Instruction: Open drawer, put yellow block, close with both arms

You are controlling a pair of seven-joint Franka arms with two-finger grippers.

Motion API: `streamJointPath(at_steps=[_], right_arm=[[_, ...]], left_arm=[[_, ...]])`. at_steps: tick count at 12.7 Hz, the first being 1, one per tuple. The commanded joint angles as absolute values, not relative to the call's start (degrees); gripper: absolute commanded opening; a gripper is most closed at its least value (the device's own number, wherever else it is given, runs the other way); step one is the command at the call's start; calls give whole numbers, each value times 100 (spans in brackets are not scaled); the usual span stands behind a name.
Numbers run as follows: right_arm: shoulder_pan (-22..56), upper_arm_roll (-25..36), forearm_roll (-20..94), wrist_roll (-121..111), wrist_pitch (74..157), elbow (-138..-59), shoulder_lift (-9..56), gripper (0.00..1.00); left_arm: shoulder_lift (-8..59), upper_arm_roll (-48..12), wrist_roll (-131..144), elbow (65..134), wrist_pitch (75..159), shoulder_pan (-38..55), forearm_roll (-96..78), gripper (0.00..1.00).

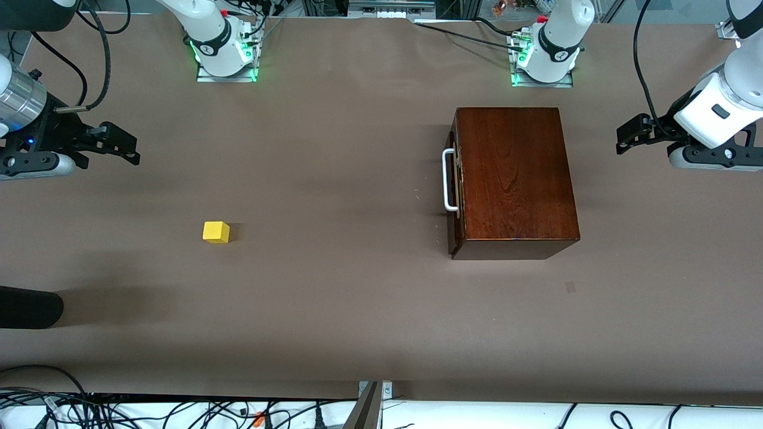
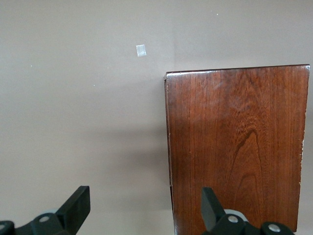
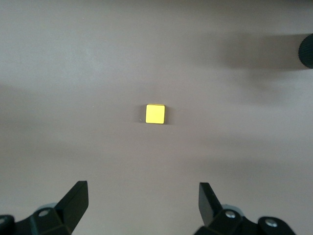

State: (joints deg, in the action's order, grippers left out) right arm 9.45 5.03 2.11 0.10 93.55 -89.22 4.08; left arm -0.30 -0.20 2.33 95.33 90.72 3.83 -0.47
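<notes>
The dark mahogany box (image 1: 515, 179) stands toward the left arm's end of the table. Its drawer is shut, and the white bar handle (image 1: 448, 180) faces the right arm's end. The yellow block (image 1: 216, 232) lies on the bare table toward the right arm's end. My left gripper (image 1: 623, 138) is open and empty, over the table just off the box's end away from the handle. Its wrist view shows the box top (image 2: 239, 147) below the open gripper (image 2: 144, 208). My right gripper (image 1: 127, 146) is open and empty over the table's end. Its wrist view shows the block (image 3: 155, 113) ahead of the gripper (image 3: 143, 200).
A black rounded object (image 1: 30, 307) juts in at the right arm's end, nearer to the front camera than the block; it also shows in the right wrist view (image 3: 307, 51). A small tape mark (image 1: 571, 287) lies nearer to the camera than the box. Cables run along the front edge.
</notes>
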Motion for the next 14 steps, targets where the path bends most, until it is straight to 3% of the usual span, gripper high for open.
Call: streamJointPath(at_steps=[1, 14], right_arm=[[906, 518, 237, -9, 9238, -8824, 439, 100], [896, 527, 229, -9, 9246, -8833, 431, 100]], left_arm=[[70, -26, 316, 9316, 8930, 404, -123, 100], [62, -44, 378, 9316, 8842, 439, -114, 100]])
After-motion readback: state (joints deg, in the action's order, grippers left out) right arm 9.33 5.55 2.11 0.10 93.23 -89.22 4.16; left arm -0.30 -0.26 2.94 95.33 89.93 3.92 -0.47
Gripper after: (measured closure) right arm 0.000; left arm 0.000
